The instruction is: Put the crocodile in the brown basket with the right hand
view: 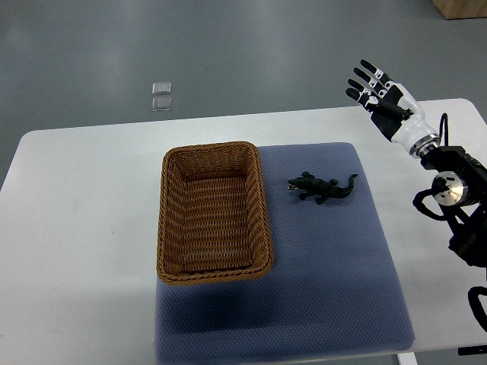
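A small dark green toy crocodile lies on the blue mat, its head pointing left toward the basket and its tail to the right. Just left of it, a rectangular brown wicker basket sits with nothing inside. My right hand is raised above the table's far right corner, up and to the right of the crocodile and well apart from it. Its fingers are spread and hold nothing. The left arm does not show.
The white table carries the mat and basket. Two small clear squares lie on the grey floor beyond the table's far edge. A wooden box corner shows at the top right.
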